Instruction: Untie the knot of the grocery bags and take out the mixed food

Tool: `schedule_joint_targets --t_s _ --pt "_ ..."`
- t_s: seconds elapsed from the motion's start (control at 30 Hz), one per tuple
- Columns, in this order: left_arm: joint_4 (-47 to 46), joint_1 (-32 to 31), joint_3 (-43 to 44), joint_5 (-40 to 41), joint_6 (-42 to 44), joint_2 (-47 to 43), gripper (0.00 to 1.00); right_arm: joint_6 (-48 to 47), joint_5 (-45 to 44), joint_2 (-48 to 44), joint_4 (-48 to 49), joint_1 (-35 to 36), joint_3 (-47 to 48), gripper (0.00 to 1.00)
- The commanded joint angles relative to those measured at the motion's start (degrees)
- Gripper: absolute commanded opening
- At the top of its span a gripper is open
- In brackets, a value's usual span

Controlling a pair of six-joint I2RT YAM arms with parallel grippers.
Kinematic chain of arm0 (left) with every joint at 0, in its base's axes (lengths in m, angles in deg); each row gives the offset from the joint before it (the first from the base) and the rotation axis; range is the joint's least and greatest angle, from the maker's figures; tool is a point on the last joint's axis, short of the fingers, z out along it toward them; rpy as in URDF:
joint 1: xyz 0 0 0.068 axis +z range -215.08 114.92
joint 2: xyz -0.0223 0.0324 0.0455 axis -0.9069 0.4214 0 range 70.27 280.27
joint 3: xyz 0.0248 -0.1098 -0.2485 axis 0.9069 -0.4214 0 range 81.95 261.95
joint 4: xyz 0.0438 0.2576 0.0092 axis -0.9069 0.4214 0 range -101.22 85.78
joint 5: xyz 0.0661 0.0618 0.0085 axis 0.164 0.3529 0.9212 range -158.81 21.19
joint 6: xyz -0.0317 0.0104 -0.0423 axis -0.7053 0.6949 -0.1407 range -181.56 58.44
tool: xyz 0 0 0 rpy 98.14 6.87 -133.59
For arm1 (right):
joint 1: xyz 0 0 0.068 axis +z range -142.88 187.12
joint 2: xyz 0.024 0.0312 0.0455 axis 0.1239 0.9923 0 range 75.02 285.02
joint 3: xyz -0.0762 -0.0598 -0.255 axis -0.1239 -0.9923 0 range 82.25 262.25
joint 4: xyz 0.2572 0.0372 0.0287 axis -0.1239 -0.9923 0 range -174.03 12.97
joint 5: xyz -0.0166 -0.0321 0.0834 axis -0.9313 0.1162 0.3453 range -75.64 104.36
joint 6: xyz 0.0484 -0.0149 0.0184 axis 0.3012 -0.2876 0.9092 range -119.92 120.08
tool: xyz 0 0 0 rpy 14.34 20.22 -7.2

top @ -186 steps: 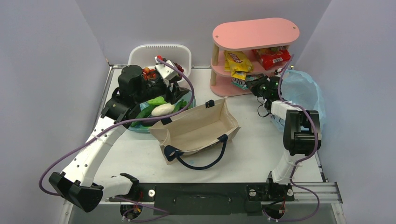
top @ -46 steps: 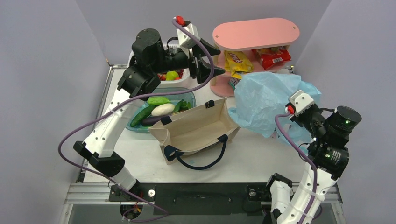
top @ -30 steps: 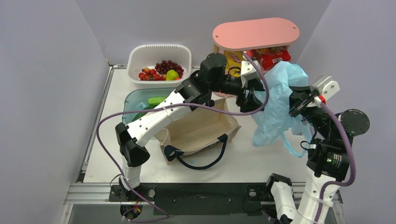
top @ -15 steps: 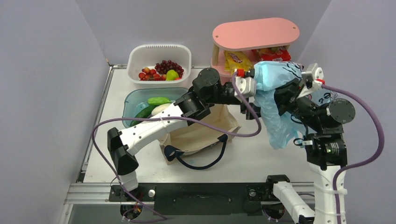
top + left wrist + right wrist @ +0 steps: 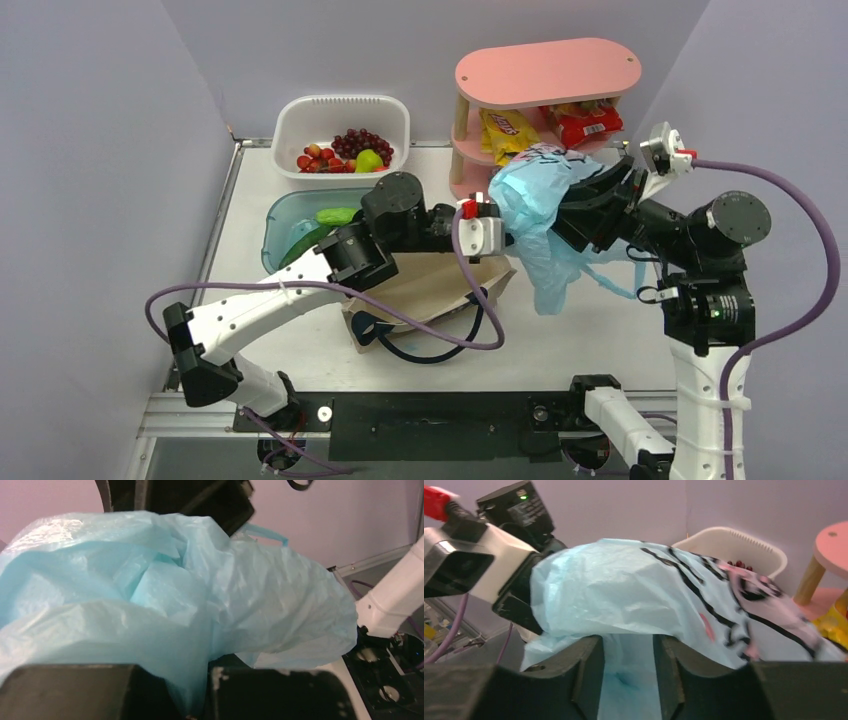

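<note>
The light blue plastic bag (image 5: 528,196) hangs in the air between my two grippers, over the right end of the beige canvas tote (image 5: 415,285). My left gripper (image 5: 503,222) is shut on a fold of the bag (image 5: 165,605), pinched at the left gripper's fingertips (image 5: 200,702). My right gripper (image 5: 568,214) stands open; its fingers (image 5: 585,672) are apart, with blue film (image 5: 624,595) draped over and between them at the right gripper's gap (image 5: 628,677). The knot is hidden in the crumpled plastic. Yellow and red snack packets (image 5: 512,128) lie on the shelf, and a green pear (image 5: 369,160) is in the basket.
A pink two-tier shelf (image 5: 545,72) stands at the back right and a white slotted basket (image 5: 300,115) with grapes at the back left. A clear teal tub (image 5: 280,212) with green vegetables sits left of the tote. Purple cables loop around both arms.
My left gripper has closed on the bag and drawn back to the left over the tote. My right gripper has opened. The bag has shifted left and higher.
</note>
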Motion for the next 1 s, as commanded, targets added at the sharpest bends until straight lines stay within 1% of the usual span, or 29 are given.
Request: schedule_joint_targets --t_s 0.0,0.07,0.1,0.13,0.2,0.27,0.33,0.43,0.5,0.53,0.57,0.6,0.67,0.73,0.8,0.97 --pt "3.7 3.3 -5.2 0.3 -1.2 -8.9 0.0 -1.1 1.1 4.1 -6.7 -8.2 3.7 0.39" --pt "7.3 5.3 -6.0 0.0 -2.3 -11.4 0.0 -0.5 2.4 5.0 -6.7 -11.4 4.9 0.44" --pt "8.8 6.0 -6.3 -0.4 -2.7 -12.3 0.0 -0.3 2.4 5.3 -6.7 -12.1 5.3 0.46" --pt "11.4 7.2 -7.4 -0.6 -4.0 -14.2 0.0 0.2 2.4 6.1 -6.7 -12.9 5.9 0.5" --pt "15.5 9.0 -10.1 -2.1 -4.5 -17.4 0.0 0.4 1.7 6.9 -6.6 -13.2 5.9 0.54" --pt "19.8 10.2 -13.3 -2.2 -2.7 -20.6 0.0 0.3 0.3 7.1 -6.6 -13.3 5.2 0.56" --pt "22.0 11.7 -17.2 0.4 -2.1 -23.7 0.0 0.2 -0.6 7.0 -6.5 -13.2 4.2 0.56" --pt "27.1 13.8 -22.0 1.9 -0.3 -26.3 0.0 0.1 -1.3 6.7 -6.1 -13.2 2.6 0.58" --pt "29.7 14.4 -26.2 4.0 3.3 -27.0 0.0 0.3 -1.4 6.6 -5.5 -13.1 1.7 0.61" --pt "30.6 14.4 -27.1 5.4 4.5 -26.8 0.0 0.8 -1.3 6.6 -4.2 -13.1 1.3 0.62" --pt "33.3 14.4 -28.1 5.9 8.1 -25.5 0.0 2.1 -1.2 6.6 -3.4 -12.9 0.5 0.63" --pt "34.6 14.4 -28.2 6.7 9.9 -24.5 0.0 3.5 -1.3 6.5 -1.7 -12.6 0.2 0.63" --pt "38.1 14.4 -27.5 8.8 13.4 -20.4 0.0 4.3 -1.7 6.5 -0.6 -12.3 -0.5 0.64" --pt "43.0 14.5 -25.2 9.2 16.3 -15.9 0.0 4.4 -1.9 6.7 -0.6 -12.1 -0.6 0.65" --pt "45.3 14.4 -23.2 8.9 18.9 -11.2 0.0 4.4 -2.1 6.5 -0.6 -12.0 -0.9 0.66" --pt "47.5 14.4 -23.0 8.0 22.2 -5.4 0.0 4.4 -2.7 5.4 -0.9 -11.8 -2.1 0.68"
